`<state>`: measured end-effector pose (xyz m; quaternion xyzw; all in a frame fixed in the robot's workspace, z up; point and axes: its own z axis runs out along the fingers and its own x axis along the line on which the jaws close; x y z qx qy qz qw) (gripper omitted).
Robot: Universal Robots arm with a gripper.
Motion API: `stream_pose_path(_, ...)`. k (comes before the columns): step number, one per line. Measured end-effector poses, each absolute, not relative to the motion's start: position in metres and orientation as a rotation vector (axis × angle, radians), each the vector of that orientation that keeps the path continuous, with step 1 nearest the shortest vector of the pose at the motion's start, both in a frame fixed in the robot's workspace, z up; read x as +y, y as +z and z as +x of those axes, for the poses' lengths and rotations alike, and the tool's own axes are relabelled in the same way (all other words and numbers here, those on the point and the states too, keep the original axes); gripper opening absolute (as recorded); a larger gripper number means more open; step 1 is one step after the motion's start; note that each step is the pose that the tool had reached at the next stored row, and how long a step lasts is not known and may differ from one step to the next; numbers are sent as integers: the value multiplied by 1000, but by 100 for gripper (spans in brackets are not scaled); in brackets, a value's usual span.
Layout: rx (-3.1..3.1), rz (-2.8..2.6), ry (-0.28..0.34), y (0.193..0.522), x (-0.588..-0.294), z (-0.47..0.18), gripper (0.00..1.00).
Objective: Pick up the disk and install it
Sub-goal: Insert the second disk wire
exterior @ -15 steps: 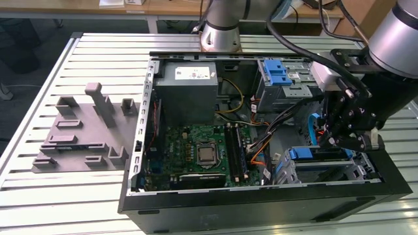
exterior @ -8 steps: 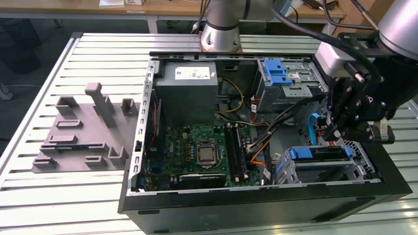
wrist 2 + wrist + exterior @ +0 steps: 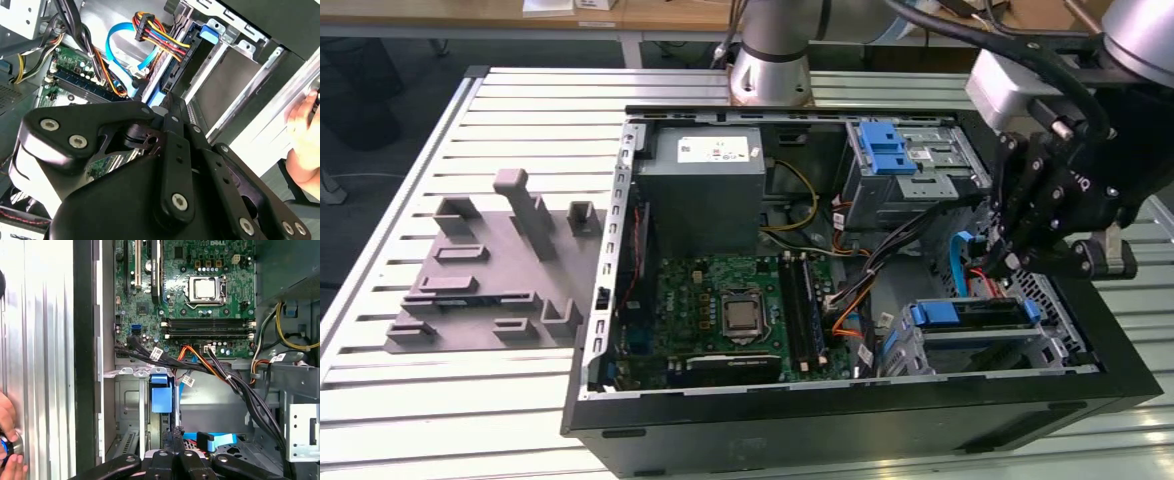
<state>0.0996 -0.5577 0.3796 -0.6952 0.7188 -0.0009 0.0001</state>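
Observation:
The disk (image 3: 977, 312) stands on its edge in the drive bay at the front corner of the open computer case, on the exterior view's right. Its blue frame (image 3: 161, 395) shows edge-on between the bay's metal walls. In the second wrist view the disk (image 3: 176, 65) runs as a dark slab with blue trim toward a blue tab. My gripper (image 3: 998, 268) hangs just above the bay. Its black fingers (image 3: 169, 442) are pressed together, with the tips (image 3: 172, 102) at the disk's near end. They do not wrap around the disk.
The case holds a green motherboard (image 3: 727, 310), a grey power supply (image 3: 707, 185), a second drive cage with a blue latch (image 3: 887, 150) and loose cable bundles (image 3: 220, 370). A grey fixture (image 3: 494, 270) lies on the slatted table. A person's hand (image 3: 304, 142) rests outside the case wall.

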Motion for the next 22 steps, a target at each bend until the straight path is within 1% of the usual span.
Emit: stream_pose_path(22, 2254, -2187, -10, 390, -536, 97, 11)
